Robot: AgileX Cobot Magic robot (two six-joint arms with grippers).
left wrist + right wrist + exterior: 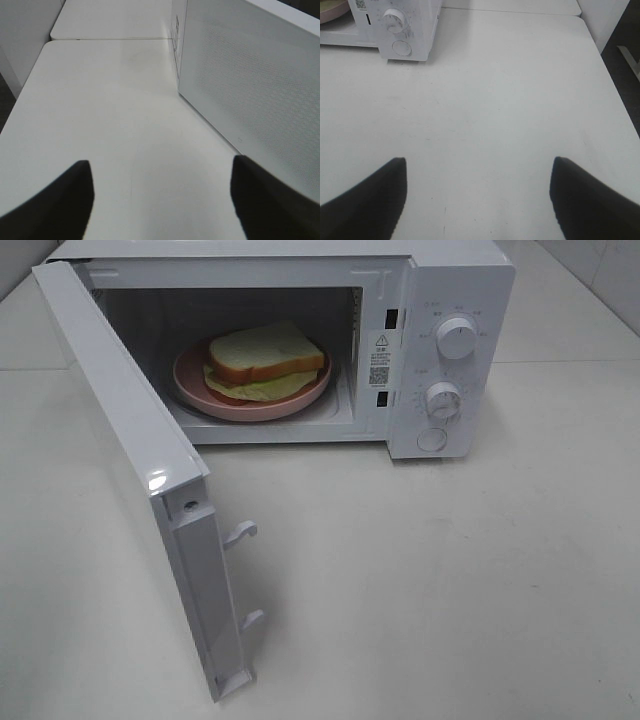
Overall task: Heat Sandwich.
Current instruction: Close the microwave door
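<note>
Starting wide with the white table (470,580), bare in front and carrying a white microwave (450,290) at the back. Standing open, with the door (120,440) swung far out on the left arm's side. Down to the round pink plate (188,380) inside the cavity, and lying flat on it, the sandwich (265,352), white bread up, green filling poking out at the edge. Loaded already, by the look of it, with shutting the door and setting the heat left to do. Over to the left gripper (161,162): spread wide, holding nothing, hovering above bare tabletop just beside what looks like the door's outer face. Same for the right gripper (479,161): spread wide, empty, well apart from the control panel. Smaller again: upper knob (457,338), lower knob (443,398), round button (432,439) beneath, then a latch hook (240,532) on the door's edge with a second one lower. Now the worries. Risk of shoving the whole microwave across the table by pushing the door too hard or too near its hinge. Risk of leaving the hooks unlatched by stopping short. Risk of slipping off a knob by gripping off-centre, and so of setting no time at all.
</note>
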